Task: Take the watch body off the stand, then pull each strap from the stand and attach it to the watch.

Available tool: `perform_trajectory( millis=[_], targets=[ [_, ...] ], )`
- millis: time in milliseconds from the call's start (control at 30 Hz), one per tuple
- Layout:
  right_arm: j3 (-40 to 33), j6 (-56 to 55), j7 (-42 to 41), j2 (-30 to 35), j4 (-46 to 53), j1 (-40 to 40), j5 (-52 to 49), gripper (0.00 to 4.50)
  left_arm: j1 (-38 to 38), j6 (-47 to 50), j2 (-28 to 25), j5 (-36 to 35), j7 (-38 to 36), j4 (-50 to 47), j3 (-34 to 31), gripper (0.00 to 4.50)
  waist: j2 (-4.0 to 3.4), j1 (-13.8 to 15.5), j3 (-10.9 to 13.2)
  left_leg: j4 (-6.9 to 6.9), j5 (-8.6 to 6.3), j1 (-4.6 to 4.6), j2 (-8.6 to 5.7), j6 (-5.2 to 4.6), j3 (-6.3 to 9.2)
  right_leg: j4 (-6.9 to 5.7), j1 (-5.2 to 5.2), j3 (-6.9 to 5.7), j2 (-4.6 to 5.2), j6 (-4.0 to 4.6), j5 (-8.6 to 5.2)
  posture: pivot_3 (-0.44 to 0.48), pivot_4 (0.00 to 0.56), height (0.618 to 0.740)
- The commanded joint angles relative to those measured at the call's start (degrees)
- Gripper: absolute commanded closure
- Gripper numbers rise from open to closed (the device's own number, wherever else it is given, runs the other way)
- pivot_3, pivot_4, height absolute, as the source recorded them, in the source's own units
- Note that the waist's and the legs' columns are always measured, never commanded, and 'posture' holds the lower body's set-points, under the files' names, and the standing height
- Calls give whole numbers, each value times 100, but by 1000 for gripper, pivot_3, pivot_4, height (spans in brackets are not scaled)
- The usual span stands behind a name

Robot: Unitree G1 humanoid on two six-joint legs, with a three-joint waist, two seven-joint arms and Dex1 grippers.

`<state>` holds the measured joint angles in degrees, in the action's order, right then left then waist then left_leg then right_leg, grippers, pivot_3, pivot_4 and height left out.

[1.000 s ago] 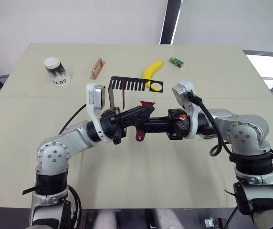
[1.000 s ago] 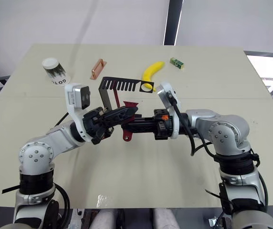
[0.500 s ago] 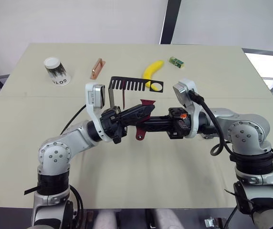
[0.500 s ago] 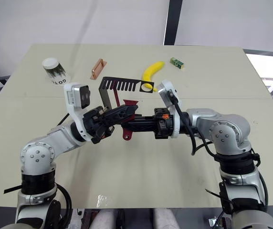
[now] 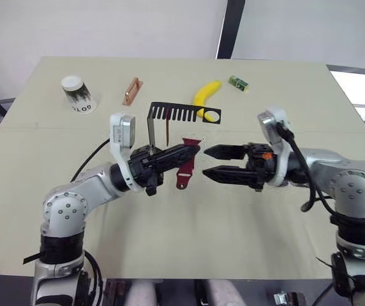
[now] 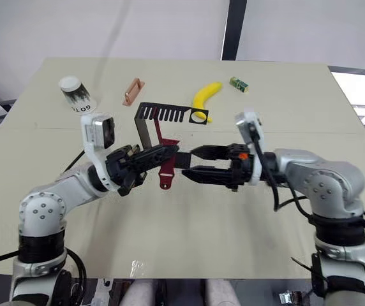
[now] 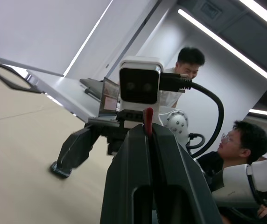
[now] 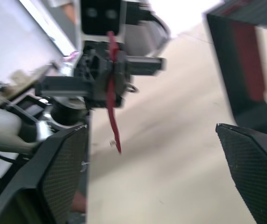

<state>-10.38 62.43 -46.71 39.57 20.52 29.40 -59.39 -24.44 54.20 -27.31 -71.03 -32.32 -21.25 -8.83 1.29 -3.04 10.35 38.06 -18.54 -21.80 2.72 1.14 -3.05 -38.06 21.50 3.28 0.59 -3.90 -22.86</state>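
Note:
My left gripper [image 5: 195, 150] is shut on a dark red strap [image 5: 184, 173], which hangs down from its fingertips above the table's middle. In the left wrist view the strap's end [image 7: 147, 120] pokes up between the closed fingers. My right gripper [image 5: 209, 162] stands open just right of the strap, its fingers apart and holding nothing. The right wrist view looks at the strap [image 8: 112, 116] between its two pads [image 8: 61, 168]. The black stand [image 5: 179, 113] stands behind, with a second strap [image 5: 168, 131] hanging from its comb arm. The watch body shows on the table in the left wrist view.
At the back of the table sit a paper cup [image 5: 76, 94], a copper bar [image 5: 130, 90], a banana [image 5: 205, 95] and a small green box [image 5: 237, 81]. People sit beyond the table in the left wrist view [image 7: 238, 140].
My right gripper was shut against the strap by the left fingertips; it has opened wide and drawn back to the right. The left gripper keeps its hold on the strap.

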Motion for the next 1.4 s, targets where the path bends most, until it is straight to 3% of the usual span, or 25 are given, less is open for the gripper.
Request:
perform_trajectory(
  millis=[33,267,433,533,700,1100,1400],
  targets=[
    [-741,-197,471,273,580,-587,73,71,111,-214,-398,331,-490,-381,-21,4500,-1,3,0,1,0,-7,0,0,1,7,1,0,-1,0,0,0,150,740],
    [-2372,-1057,585,659,1164,-3565,1340,71,395,-751,-1304,1402,-1566,-222,232,4500,-3,134,2,-11,2,-15,-1,3,8,25,1,2,-12,0,0,0,150,740],
    [-3064,-1481,594,494,1237,-4607,1714,71,483,-1190,-1500,2017,-2130,-110,514,4500,-7,125,3,-2,6,-7,-6,7,-2,21,-9,14,-9,-6,3,0,150,740],
    [-3062,-1631,785,311,1344,-4865,1868,71,565,-1357,-1535,2190,-2420,-116,582,4500,-7,115,3,-13,9,7,-2,12,-6,19,-13,19,-16,-6,3,0,150,740],
    [-2712,-1770,1247,-39,1386,-4926,2173,71,444,-1488,-1423,2372,-2579,-104,700,4500,-7,140,3,-24,11,14,-4,16,-11,20,-14,24,-14,-6,3,0,150,740],
    [-1457,-1882,2422,-699,892,-3973,3100,71,-38,-1344,-1313,2410,-2857,-20,980,4500,-8,133,3,-18,11,16,-5,16,-15,7,-9,26,-13,-6,3,0,150,740],
    [-865,-1977,2959,-1178,349,-3341,3608,71,66,-1081,-1160,2253,-2441,-399,907,4500,-8,114,3,-14,11,17,-3,15,-16,-5,-6,27,-13,-5,3,0,150,740]
  ],
)
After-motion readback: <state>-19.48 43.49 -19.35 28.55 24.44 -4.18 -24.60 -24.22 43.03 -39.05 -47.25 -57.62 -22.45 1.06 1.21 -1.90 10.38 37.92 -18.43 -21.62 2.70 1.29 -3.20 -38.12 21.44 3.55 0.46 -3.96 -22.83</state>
